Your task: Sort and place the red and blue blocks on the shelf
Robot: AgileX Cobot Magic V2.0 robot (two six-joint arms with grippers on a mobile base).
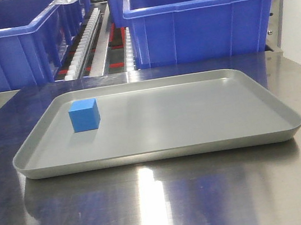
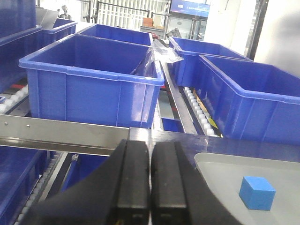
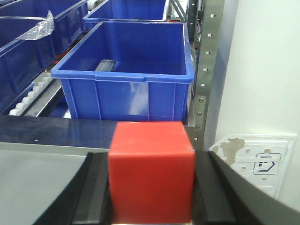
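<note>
– Red block (image 3: 151, 171) first: where is it?
– Pinched in the right gripper (image 3: 151, 199). Its two dark fingers (image 3: 96, 194) press on the cube's left and right faces. It hangs clear of the grey tray (image 1: 162, 155) and faces the shelf (image 3: 206, 56), with a large blue bin (image 3: 126, 101) straight ahead. I judge it is held square like that so it can go over to the rack without twisting.
– And the blue block (image 1: 84, 115)?
– Sitting flat on the tray, near the left rear corner, with nothing touching it. The tray lies on the steel table (image 1: 165, 212) just in front of the shelf, which puts the cubes within reach of the arms.
– What about the left gripper (image 2: 150, 187)?
– Its fingers are pressed together with nothing between them. It hangs near that same tray corner, pointing at the shelf's front rail (image 2: 61, 133), the blue block low to its right.
– So how far along?
– One cube in hand, none on the shelf as far as these views show. The next move probably calls for a careful reach past the bin rims; a cube let go over the roller track (image 1: 86, 43) could tip or roll
</note>
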